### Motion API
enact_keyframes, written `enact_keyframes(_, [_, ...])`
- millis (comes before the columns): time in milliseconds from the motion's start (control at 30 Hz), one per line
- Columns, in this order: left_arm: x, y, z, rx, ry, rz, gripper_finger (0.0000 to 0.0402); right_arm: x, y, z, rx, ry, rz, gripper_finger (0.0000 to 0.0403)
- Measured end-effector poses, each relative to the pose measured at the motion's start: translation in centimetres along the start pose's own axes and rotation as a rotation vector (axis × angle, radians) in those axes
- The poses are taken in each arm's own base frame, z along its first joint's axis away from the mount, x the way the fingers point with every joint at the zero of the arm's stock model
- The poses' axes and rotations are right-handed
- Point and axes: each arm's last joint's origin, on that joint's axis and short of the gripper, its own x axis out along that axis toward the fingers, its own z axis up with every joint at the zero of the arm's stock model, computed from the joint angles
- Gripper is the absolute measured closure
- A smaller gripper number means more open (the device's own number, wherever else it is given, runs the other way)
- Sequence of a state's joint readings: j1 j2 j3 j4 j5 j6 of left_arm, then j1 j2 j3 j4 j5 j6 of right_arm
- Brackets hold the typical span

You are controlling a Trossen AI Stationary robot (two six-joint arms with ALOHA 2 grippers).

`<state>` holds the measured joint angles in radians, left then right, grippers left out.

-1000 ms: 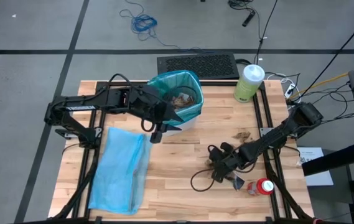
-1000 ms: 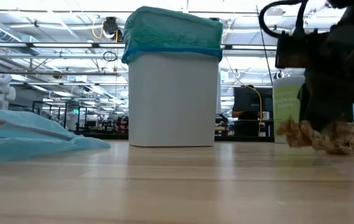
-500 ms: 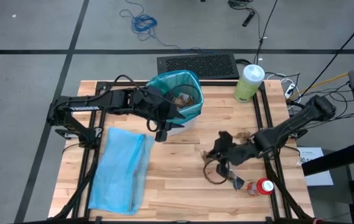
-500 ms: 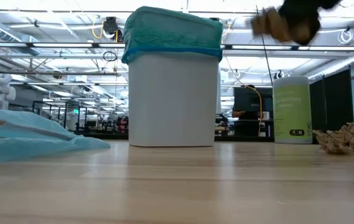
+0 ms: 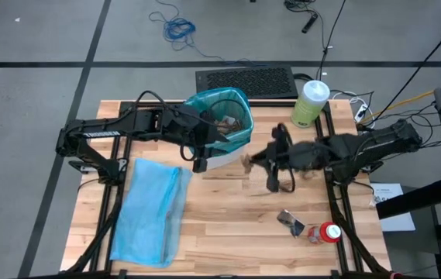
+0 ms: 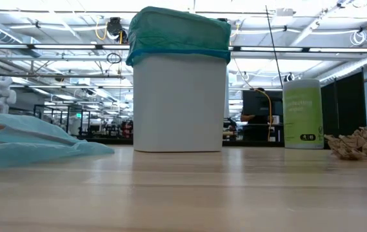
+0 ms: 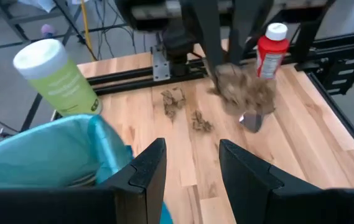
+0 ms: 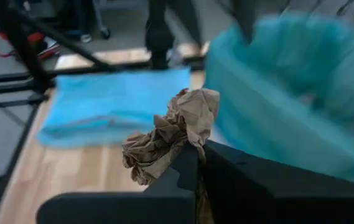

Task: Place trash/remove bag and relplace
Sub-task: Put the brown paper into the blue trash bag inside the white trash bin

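Jaws of the right gripper pinch a crumpled brown paper wad, light and springy, best nipped by a fold, at three o'clock of the teal-lined bin. Left gripper gapes empty at the bin's side.

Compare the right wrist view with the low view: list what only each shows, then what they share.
Only the right wrist view shows the right pincer shut on a crumpled brown paper wad, close beside the bin. Only the low view shows the green canister, loose paper wads on the table, and the bin's white wall. Both show the teal bin liner and the pale blue bag lying flat.
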<state>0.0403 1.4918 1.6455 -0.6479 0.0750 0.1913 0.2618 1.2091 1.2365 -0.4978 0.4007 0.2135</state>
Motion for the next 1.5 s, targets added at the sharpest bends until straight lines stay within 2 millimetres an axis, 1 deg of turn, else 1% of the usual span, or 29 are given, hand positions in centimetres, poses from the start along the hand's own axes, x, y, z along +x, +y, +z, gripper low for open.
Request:
enact_keyframes(167, [-0.8, 0.9, -0.2, -0.017, 0.011, 0.043, 0.0257, -0.3, -2.4, 2.2, -0.046, -0.054, -0.075, 0.0403])
enact_keyframes(367, [-1.7, 2.2, -0.6, -0.039, 0.034, 0.09, 0.0257, 0.3, -5.9, 3.3, -0.042, -0.085, -0.194, 0.0403])
enact_keyframes(533, [-2.1, 2.9, -0.7, -0.039, 0.032, 0.108, 0.0257, 2.1, -8.3, 3.5, -0.005, -0.076, -0.143, 0.0401])
enact_keyframes(633, [-2.2, 3.4, -0.8, -0.029, 0.033, 0.123, 0.0257, 3.6, -9.5, 3.4, 0.015, -0.068, -0.121, 0.0387])
enact_keyframes(733, [-2.3, 3.8, -0.9, -0.033, 0.035, 0.137, 0.0257, 4.8, -10.4, 3.2, 0.026, -0.05, -0.128, 0.0354])
enact_keyframes(867, [-2.4, 4.2, -1.0, -0.016, 0.038, 0.148, 0.0257, 5.5, -10.9, 3.1, 0.011, -0.046, -0.149, 0.0286])
enact_keyframes(1033, [-2.5, 4.7, -1.2, 0.001, 0.042, 0.159, 0.0257, 5.5, -11.1, 3.2, 0.013, -0.059, -0.156, 0.019])
enact_keyframes(1100, [-2.5, 4.9, -1.2, -0.003, 0.045, 0.163, 0.0257, 5.1, -11.1, 3.2, 0.011, -0.039, -0.156, 0.0162])
enact_keyframes(1167, [-2.5, 4.9, -1.4, -0.007, 0.064, 0.166, 0.0258, 4.2, -11.1, 3.5, 0.009, -0.005, -0.156, 0.0148])
enact_keyframes(1233, [-2.6, 4.9, -1.7, -0.011, 0.099, 0.182, 0.0264, 3.0, -10.9, 3.6, 0.013, 0.05, -0.151, 0.015])
enact_keyframes(1300, [-2.6, 4.8, -2.1, -0.015, 0.138, 0.19, 0.0278, 2.0, -10.6, 3.4, 0.023, 0.11, -0.147, 0.017])
enact_keyframes(1400, [-2.6, 4.6, -2.4, -0.024, 0.175, 0.179, 0.0317, 0.7, -10.1, 2.1, 0.049, 0.233, -0.137, 0.0221])
enact_keyframes(1500, [-1.6, 4.0, -3.2, -0.078, 0.186, 0.16, 0.0376, -0.7, -9.4, 0.6, 0.061, 0.385, -0.125, 0.0288])
